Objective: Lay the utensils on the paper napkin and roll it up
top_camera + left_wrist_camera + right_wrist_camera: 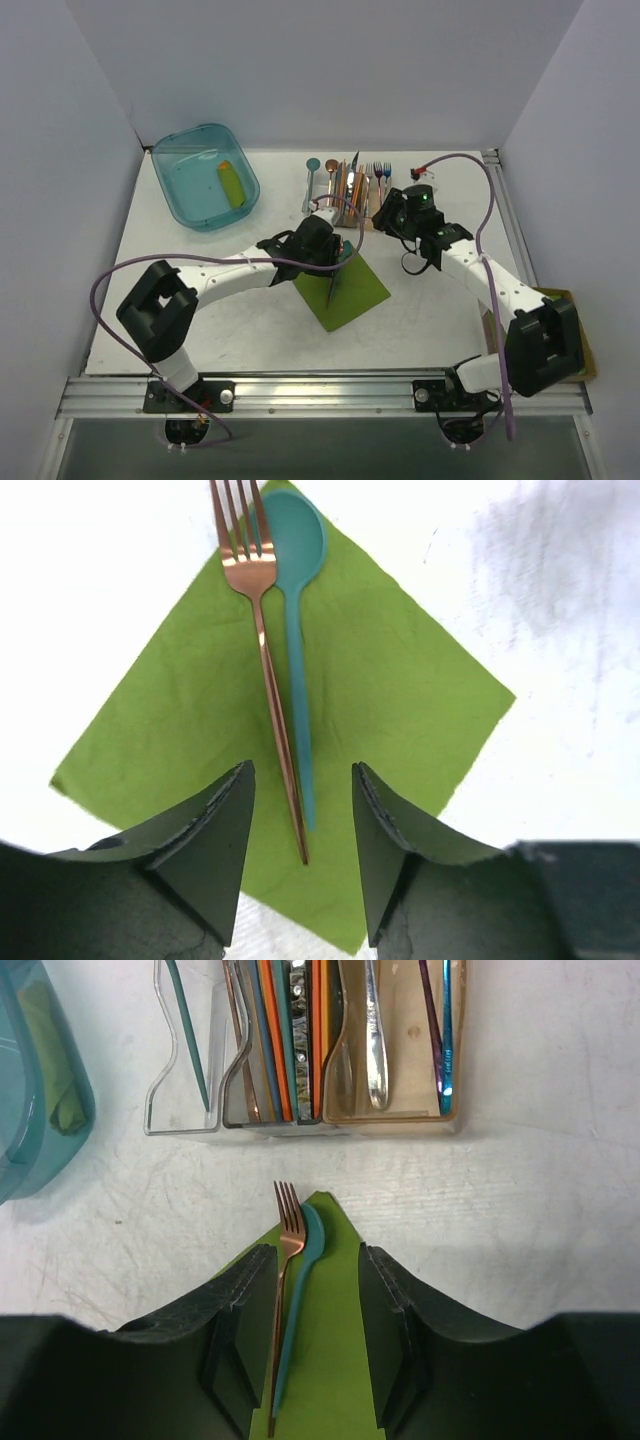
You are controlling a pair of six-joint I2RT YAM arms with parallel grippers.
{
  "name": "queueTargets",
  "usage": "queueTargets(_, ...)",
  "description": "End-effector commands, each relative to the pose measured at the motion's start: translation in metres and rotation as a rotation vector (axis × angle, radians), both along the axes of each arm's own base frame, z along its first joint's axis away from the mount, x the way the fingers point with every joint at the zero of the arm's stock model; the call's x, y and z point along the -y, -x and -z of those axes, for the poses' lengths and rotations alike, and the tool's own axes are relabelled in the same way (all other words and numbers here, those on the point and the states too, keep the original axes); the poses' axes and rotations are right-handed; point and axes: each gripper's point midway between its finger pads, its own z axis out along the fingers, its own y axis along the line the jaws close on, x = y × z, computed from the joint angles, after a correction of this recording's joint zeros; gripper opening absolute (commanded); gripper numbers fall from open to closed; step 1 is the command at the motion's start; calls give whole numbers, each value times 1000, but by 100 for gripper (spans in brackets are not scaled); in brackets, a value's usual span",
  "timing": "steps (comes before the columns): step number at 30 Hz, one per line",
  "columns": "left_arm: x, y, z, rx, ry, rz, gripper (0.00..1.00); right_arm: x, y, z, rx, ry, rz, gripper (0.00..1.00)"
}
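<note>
Left gripper (302,780): jaws apart at a moderate gap, nothing clamped. Dark fingers (215,845) stand on either side of the handle ends of two utensils, and neither pad touches them.

Between those fingers lie a slim copper-coloured metal fork (272,685) and a teal round-bowled spoon (294,650). They are side by side and parallel, just about touching along the handles. In the left wrist view the fork is on the left.

Both lie on a lime-green square paper napkin (390,690), spread flat as a diamond on the white table (560,810). The utensils run along its diagonal. The spoon bowl sits at the far corner, and the fork tines stick out past the napkin edge there.

Right gripper (315,1260): jaws also parted and empty. It hangs to the right of the napkin's far corner, with the heads of the fork and spoon showing in the gap. It is well above the table.

Just beyond that corner is a clear plastic caddy (190,1120) with several compartments, holding other coloured cutlery (290,1040).

Well off to the left rear stands a translucent teal plastic tub (205,175). A yellow-green oblong piece (232,185) lies inside it.

In the top view, the left arm is over the napkin (350,295) at mid-table and the right one reaches toward the caddy.
</note>
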Motion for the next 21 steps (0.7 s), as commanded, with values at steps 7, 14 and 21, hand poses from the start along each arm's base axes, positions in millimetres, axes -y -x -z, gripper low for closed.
queueTargets(7,-44,-19,-51,54,70,-55,57,-36,-66,-7,47,18,-49,42)
queueTargets(14,-85,-25,-75,94,94,-103,62,-65,-105,5,49,44,-88,45)
queueTargets(21,-109,-21,-74,157,111,-173,67,-89,-141,18,56,42,-134,46)
